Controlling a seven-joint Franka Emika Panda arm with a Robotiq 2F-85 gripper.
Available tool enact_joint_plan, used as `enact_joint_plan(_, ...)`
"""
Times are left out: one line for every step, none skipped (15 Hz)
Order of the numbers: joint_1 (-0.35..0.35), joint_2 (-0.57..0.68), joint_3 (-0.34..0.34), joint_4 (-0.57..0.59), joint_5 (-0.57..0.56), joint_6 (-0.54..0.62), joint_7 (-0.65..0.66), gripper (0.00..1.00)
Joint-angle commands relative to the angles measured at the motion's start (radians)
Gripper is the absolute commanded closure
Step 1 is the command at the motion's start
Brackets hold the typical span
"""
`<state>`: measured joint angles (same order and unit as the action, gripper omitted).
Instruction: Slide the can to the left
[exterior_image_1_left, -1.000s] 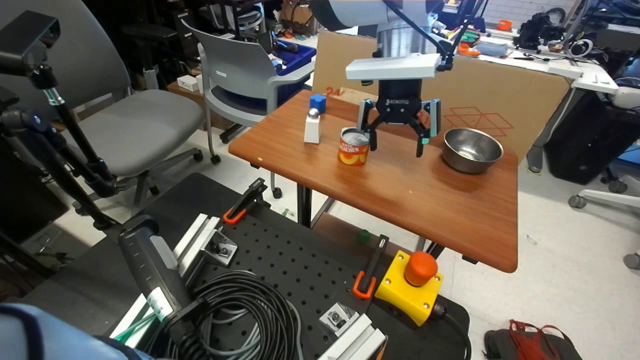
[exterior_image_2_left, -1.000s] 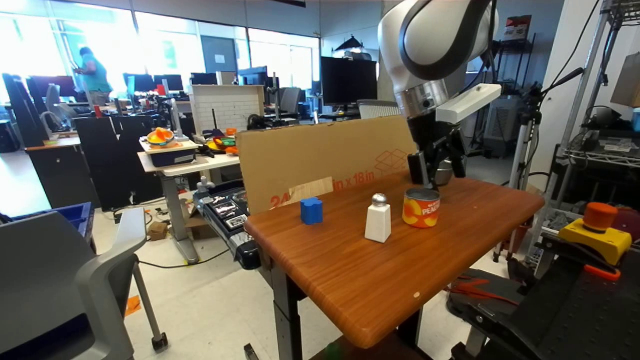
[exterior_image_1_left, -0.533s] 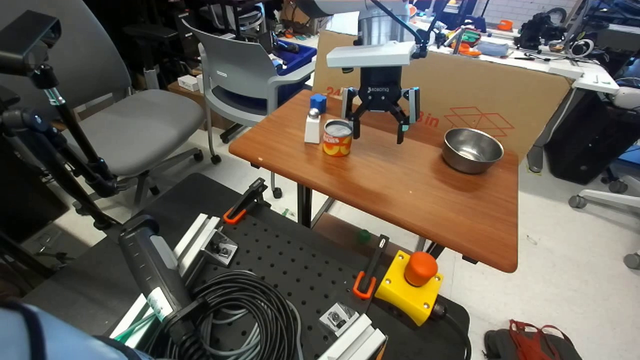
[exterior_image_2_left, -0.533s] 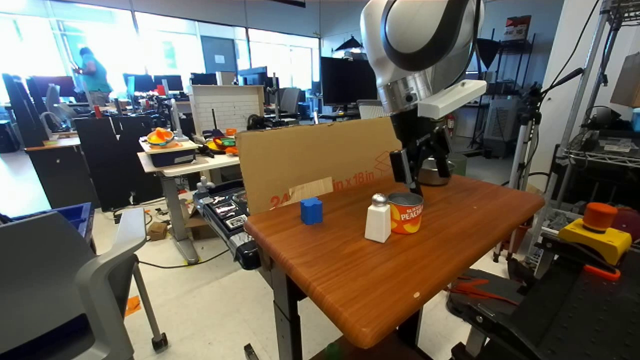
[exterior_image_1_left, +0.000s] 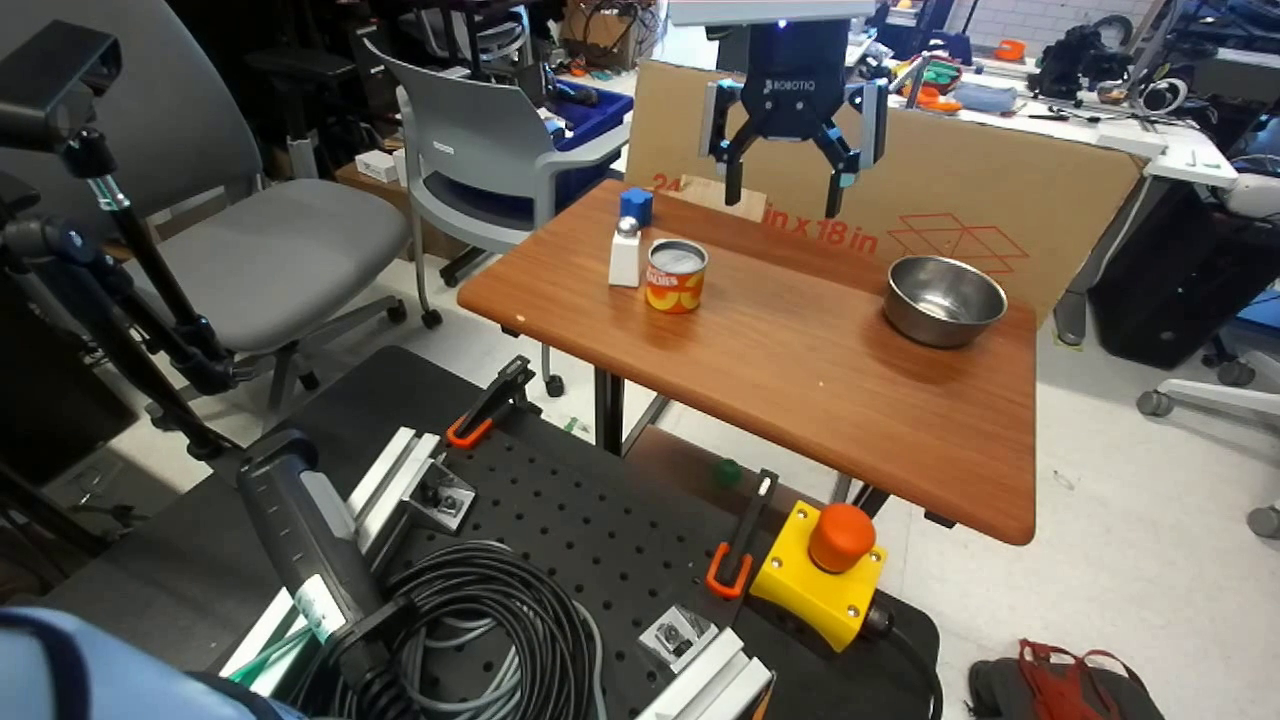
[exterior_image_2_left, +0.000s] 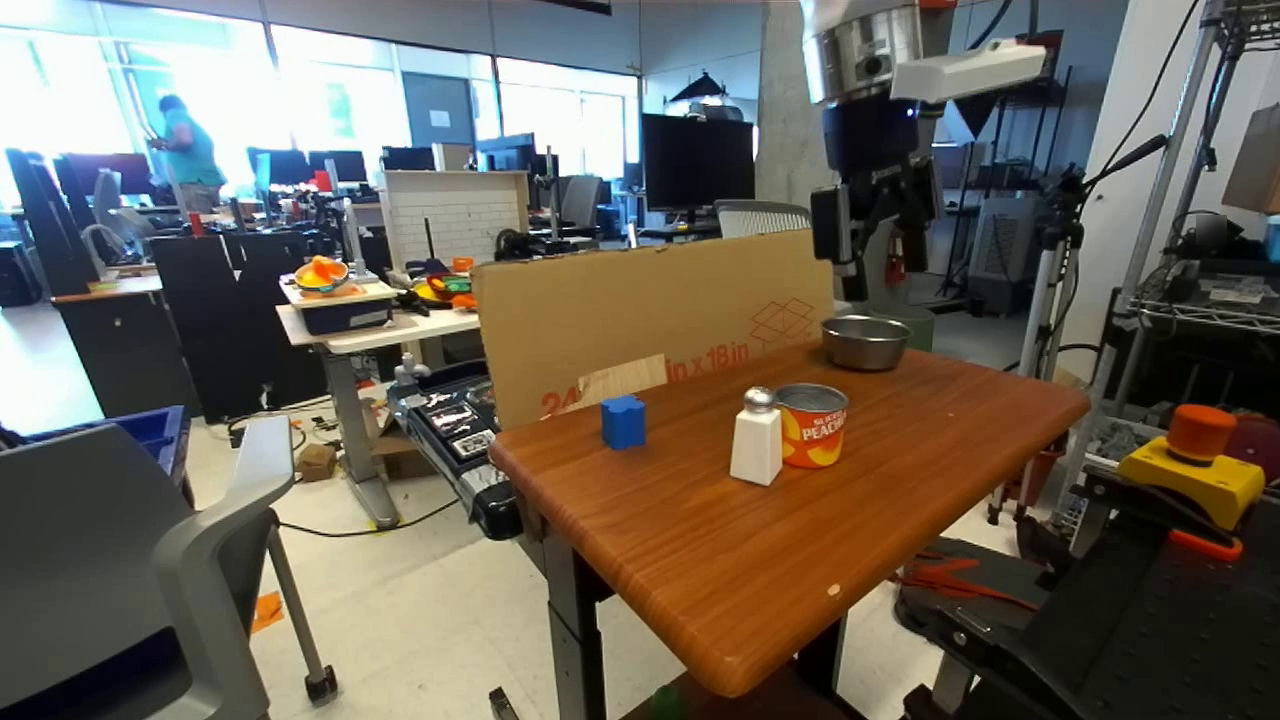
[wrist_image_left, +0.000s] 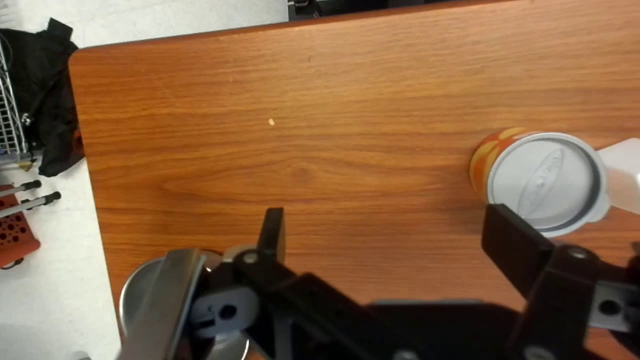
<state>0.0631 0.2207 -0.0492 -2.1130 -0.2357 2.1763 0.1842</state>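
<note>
The can (exterior_image_1_left: 675, 287) is short, with an orange and yellow peaches label and a silvery top. It stands upright on the wooden table (exterior_image_1_left: 800, 360), close beside a white shaker with a metal cap (exterior_image_1_left: 625, 258). In an exterior view the can (exterior_image_2_left: 818, 430) is partly behind the shaker (exterior_image_2_left: 756, 445). In the wrist view the can (wrist_image_left: 547, 182) is at the right, partly covered by a finger. My gripper (exterior_image_1_left: 783, 198) is open and empty, raised above the table, apart from the can and towards the bowl side. It also shows in the wrist view (wrist_image_left: 382, 220).
A silver bowl (exterior_image_1_left: 940, 318) stands near the table's far end and is partly hidden by a finger in the wrist view (wrist_image_left: 142, 290). A blue block (exterior_image_2_left: 623, 422) sits beyond the shaker. A cardboard sheet (exterior_image_2_left: 640, 300) stands along the table's back edge.
The can slid left to beside the shaker, with my gripper moving along at its side. Then my gripper rose and moved away to the right, while the can stayed put.
</note>
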Motion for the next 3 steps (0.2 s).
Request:
enact_joint_plan(-0.013,-0.026,0.011,-0.017,0.001,-0.002,-0.002,0.0)
enact_joint_plan(-0.014,-0.041,0.012,-0.029,0.002,-0.004,-0.003,0.0)
enact_joint_plan(-0.014,-0.044,0.013,-0.036,0.002,-0.003,-0.003,0.0)
